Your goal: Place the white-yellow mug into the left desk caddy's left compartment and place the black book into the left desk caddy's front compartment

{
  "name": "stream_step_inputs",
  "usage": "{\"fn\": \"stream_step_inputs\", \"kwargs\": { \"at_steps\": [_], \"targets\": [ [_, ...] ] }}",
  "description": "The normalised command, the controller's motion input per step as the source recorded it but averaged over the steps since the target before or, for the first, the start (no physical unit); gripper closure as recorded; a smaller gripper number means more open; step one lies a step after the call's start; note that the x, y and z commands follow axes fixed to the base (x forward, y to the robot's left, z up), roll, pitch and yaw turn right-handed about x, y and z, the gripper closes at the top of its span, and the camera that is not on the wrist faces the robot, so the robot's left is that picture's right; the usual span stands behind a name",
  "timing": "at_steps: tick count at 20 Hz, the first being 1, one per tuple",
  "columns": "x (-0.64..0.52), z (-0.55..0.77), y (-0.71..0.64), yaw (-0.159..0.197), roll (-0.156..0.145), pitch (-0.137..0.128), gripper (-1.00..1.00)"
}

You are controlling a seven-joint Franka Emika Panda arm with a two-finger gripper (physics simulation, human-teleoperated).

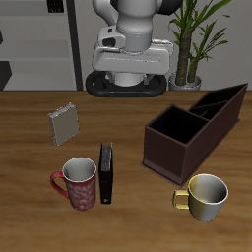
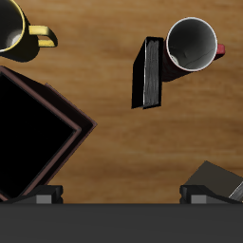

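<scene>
The white-yellow mug stands upright near the table's front edge, just in front of the left desk caddy, and is empty. The black book stands on its edge beside a red patterned mug. The caddy is a long dark-brown box with empty sections. My gripper hangs high over the table, open, with nothing between its fingers. From the wrist I see the white-yellow mug, the black book and the caddy far below.
A small grey ragged booklet stands farther back, also seen from the wrist as the booklet. The red mug nearly touches the book. A potted plant stands behind the table near the robot's base.
</scene>
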Motion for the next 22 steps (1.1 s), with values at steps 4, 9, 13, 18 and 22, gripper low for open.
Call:
{"fn": "stream_step_inputs", "kwargs": {
  "at_steps": [4,9,13,18,22],
  "targets": [
    [0.35,0.2,0.34,0.0,0.062,-0.02,-1.0],
    [0.43,0.11,0.27,-0.021,0.004,-0.018,-1.0],
    [0.45,0.02,0.33,-0.014,0.015,0.0,-1.0],
    [0.4,0.04,0.29,-0.021,-0.01,-0.014,-1.0],
    [0.37,-0.02,0.2,-0.015,-0.017,-0.014,-1.0]
  ]
}}
